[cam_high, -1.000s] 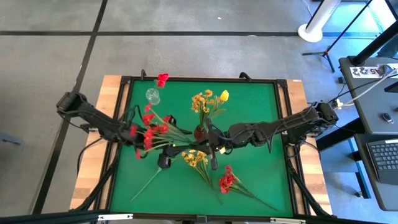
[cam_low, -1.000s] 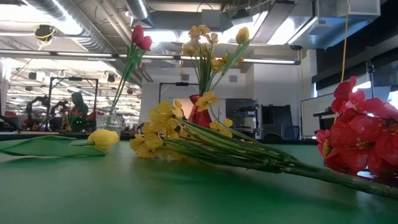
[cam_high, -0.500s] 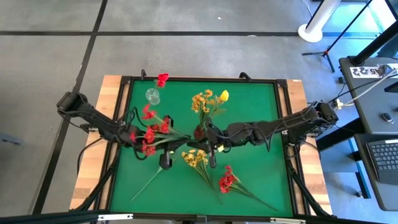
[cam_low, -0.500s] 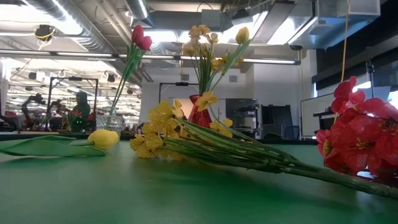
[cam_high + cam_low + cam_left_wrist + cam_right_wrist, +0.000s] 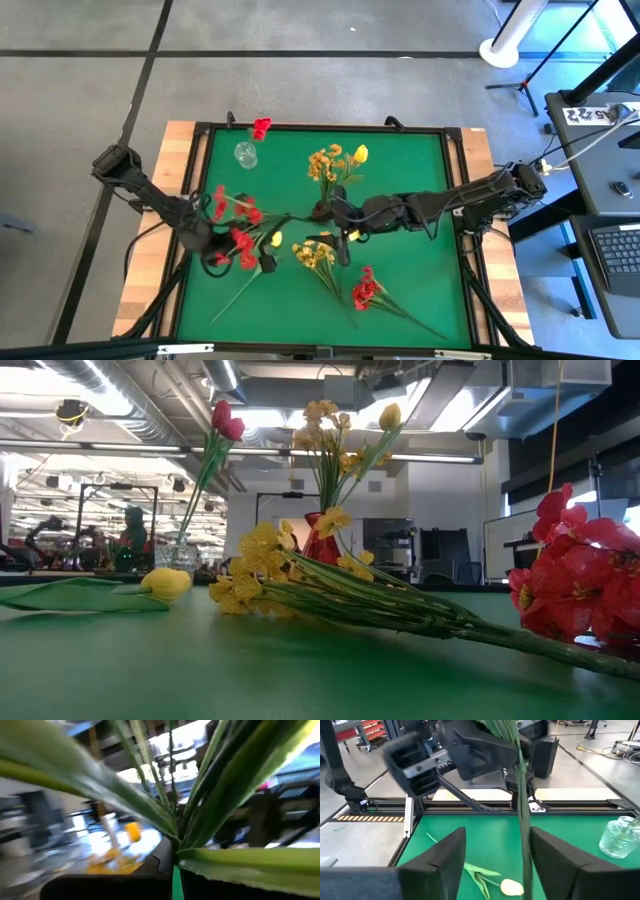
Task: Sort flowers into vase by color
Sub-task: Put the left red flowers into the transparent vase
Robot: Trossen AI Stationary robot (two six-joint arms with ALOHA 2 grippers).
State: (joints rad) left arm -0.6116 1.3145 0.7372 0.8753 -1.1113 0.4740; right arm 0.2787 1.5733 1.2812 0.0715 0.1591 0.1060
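The green table [image 5: 420,290] carries both dark arms, which meet near its middle. The left gripper [image 5: 215,245] is clenched on a red spray [image 5: 238,225] held above the left side of the mat, its green stems and leaves filling the left wrist view [image 5: 210,785]. The right gripper [image 5: 495,855] sits near the table's centre with its fingers [image 5: 445,857] spread apart, a green stem [image 5: 520,805] running between them without clear contact. A loose yellow spray [image 5: 315,256] lies just in front of it, and a second red spray [image 5: 364,291] lies nearer the front edge. A red vase [image 5: 322,542] behind centre holds yellow flowers [image 5: 335,160]. A clear glass vase [image 5: 245,153] at the back left holds one red tulip [image 5: 261,127]. A yellow tulip [image 5: 275,240] lies on the mat beside the left gripper.
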